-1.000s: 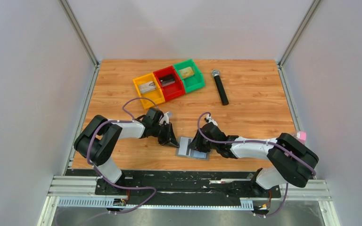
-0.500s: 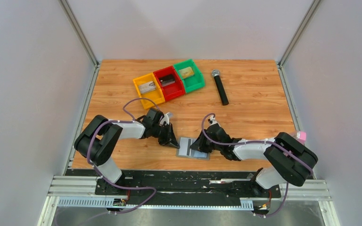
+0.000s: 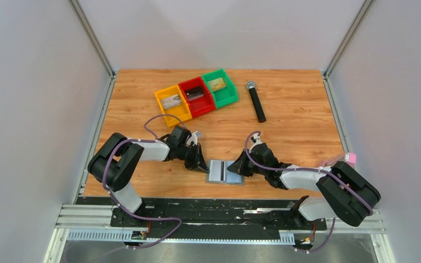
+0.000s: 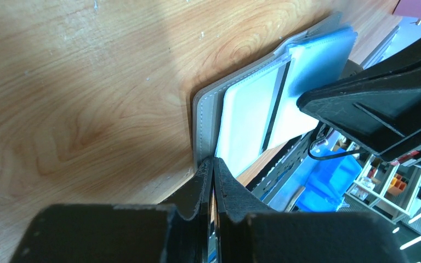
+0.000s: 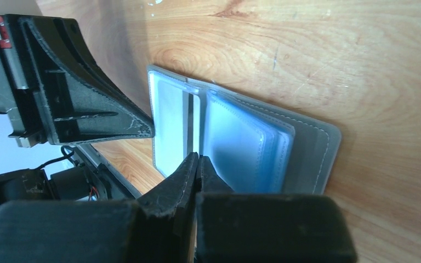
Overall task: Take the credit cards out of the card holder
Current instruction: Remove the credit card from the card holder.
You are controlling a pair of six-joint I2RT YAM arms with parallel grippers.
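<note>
Top external: shows flat grey-blue bifold card holder (image 3: 223,171) lying open on wood-grain table (image 3: 296,137), approx 6 o'clock, nr the front edge. Puts black two-finger left gripper (image 3: 202,164) at holder's 9 o'clock, against its edge, and black right gripper (image 3: 237,167) at its 3 o'clock, over the rt panel. Can't tell finger state from up here. Has yellow plastic bin (image 3: 178,116), red plastic bin (image 3: 203,109) and green plastic bin (image 3: 225,101) in a touching row at 11 o'clock, each w/ a small flat item inside. Has black handheld microphone (image 3: 257,107) w/ grey head at 1 o'clock, well apart from the bins.

Left wrist: shows fingers (image 4: 200,183) pressed together, no gap btwn tips, tips down on holder's darker grey stitched edge. Can't tell whether anything thin is nipped. Shows whitish credit card (image 4: 241,120) w/ dark stripe inside a clear sleeve just past the tips, and pale-blue translucent sleeves (image 4: 323,49) beyond at 1 o'clock, w/ the other arm's black finger over them.

Right wrist: shows fingers (image 5: 178,178) likewise closed tip to tip, tips at the seam btwn the whitish card sleeve and the blue sleeve stack. Can't tell if a sleeve is caught. Leaves bare grey panel at 3 o'clock. Places left arm's fingertip against holder's 9 o'clock edge.
</note>
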